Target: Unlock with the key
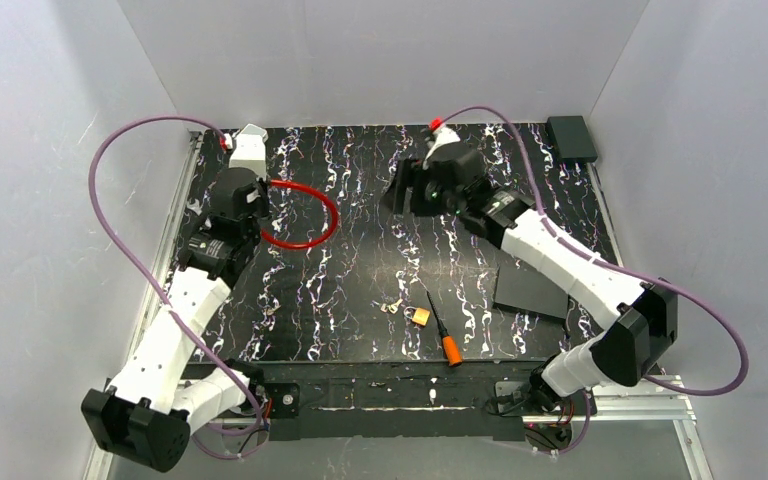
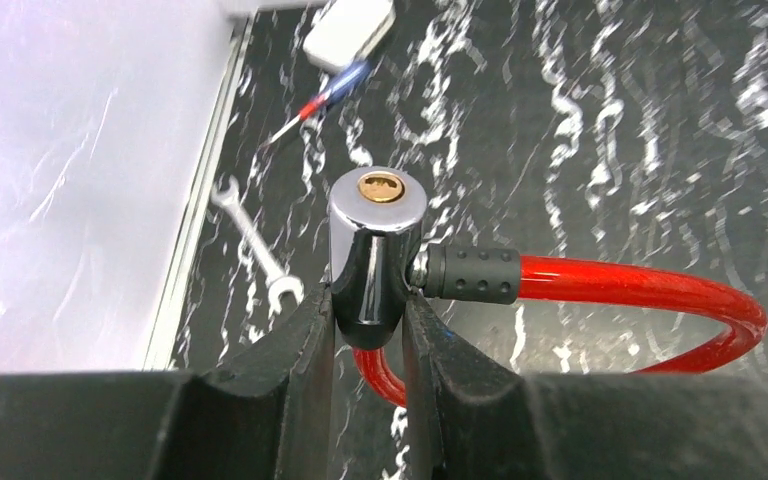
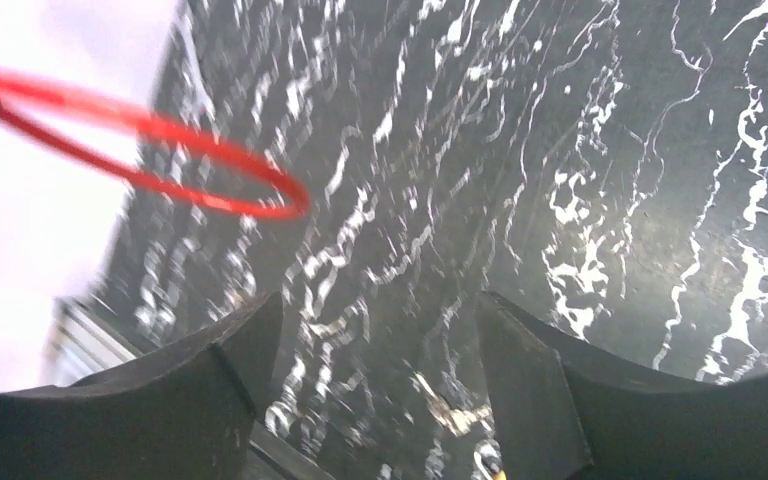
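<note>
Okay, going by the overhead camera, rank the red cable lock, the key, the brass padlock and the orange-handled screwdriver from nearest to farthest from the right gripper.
From the right gripper:
1. red cable lock, its loop just to the gripper's left.
2. key and brass padlock, side by side toward the near edge; too close to call.
3. orange-handled screwdriver, closest to the arm bases.

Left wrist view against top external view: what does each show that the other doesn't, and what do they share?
Only the left wrist view shows the chrome lock cylinder with its brass keyhole face, clamped between the fingers of the left gripper. Only the top external view shows the tiny silvery key, the small brass padlock beside it and the orange-handled screwdriver, all lying near the front edge. Both show the red cable loop and the black marbled table.
</note>
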